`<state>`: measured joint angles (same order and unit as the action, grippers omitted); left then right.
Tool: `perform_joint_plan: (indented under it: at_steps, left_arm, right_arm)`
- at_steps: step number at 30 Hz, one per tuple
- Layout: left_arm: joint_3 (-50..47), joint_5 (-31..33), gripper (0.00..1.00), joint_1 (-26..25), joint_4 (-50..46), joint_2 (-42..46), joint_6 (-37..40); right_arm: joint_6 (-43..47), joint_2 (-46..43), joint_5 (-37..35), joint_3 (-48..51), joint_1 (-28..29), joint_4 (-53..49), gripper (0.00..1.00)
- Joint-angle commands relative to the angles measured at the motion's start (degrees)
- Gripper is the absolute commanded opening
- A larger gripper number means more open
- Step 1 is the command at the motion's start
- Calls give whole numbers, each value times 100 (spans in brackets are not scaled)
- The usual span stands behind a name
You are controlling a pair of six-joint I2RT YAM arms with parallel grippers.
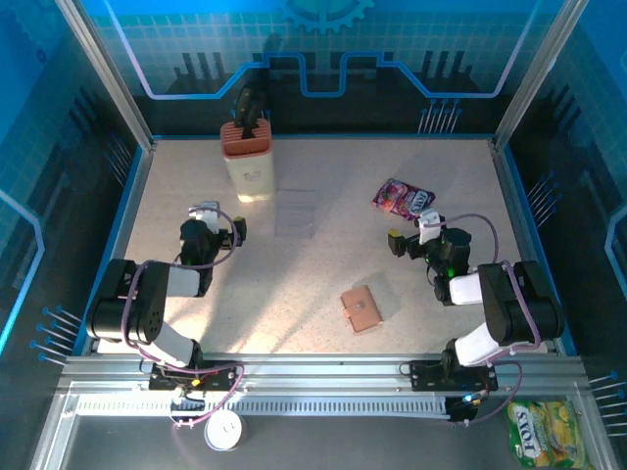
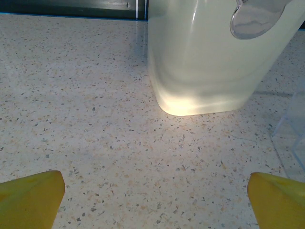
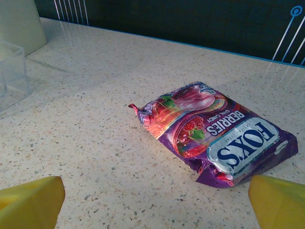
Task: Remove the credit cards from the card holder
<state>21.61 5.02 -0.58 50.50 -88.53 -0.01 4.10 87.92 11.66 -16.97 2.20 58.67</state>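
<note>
A speckled beige table [image 1: 323, 264] sits inside a blue-walled enclosure, seen from above, with two dark robot arms mounted at its near edge. At the far left of the table stands a tall cream container [image 1: 247, 168] with an orange-brown top. Just to its right lies a clear plastic tray [image 1: 297, 211], and a purple snack packet [image 1: 403, 197] lies at the far right. The card holder [image 1: 361, 309], a small tan-brown wallet, lies flat near the front edge, between the two arms and closer to the right one. It is closed, with a round snap visible on its upper face. Its long axis runs roughly from far to near, and the near end leans slightly right. Which edge is the fold cannot be made out. The left gripper [image 1: 238, 231] hangs near the cream container with its yellow fingers spread wide and nothing between them. The right gripper [image 1: 393, 241] faces the snack packet, equally wide and empty. Both are well apart from the card holder. The task appears not yet begun. The credit cards are judged to be inside the shut holder, so unsnapping, opening and drawing out each card all remain.
</note>
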Motion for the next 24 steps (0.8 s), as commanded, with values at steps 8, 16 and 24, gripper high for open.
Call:
perform_joint_plan:
  at_steps: [8, 16, 24]
  left_arm:
    - [61, -148, 99, 14, 188, -35, 36]
    - [62, -150, 99, 13, 183, -37, 43]
    - [58, -143, 99, 14, 187, -33, 41]
  right_arm:
    - [41, -20, 58, -140, -21, -3, 100]
    - [-84, 14, -138, -421, -59, -492, 100]
    - [-78, 15, -137, -422, -62, -493, 100]
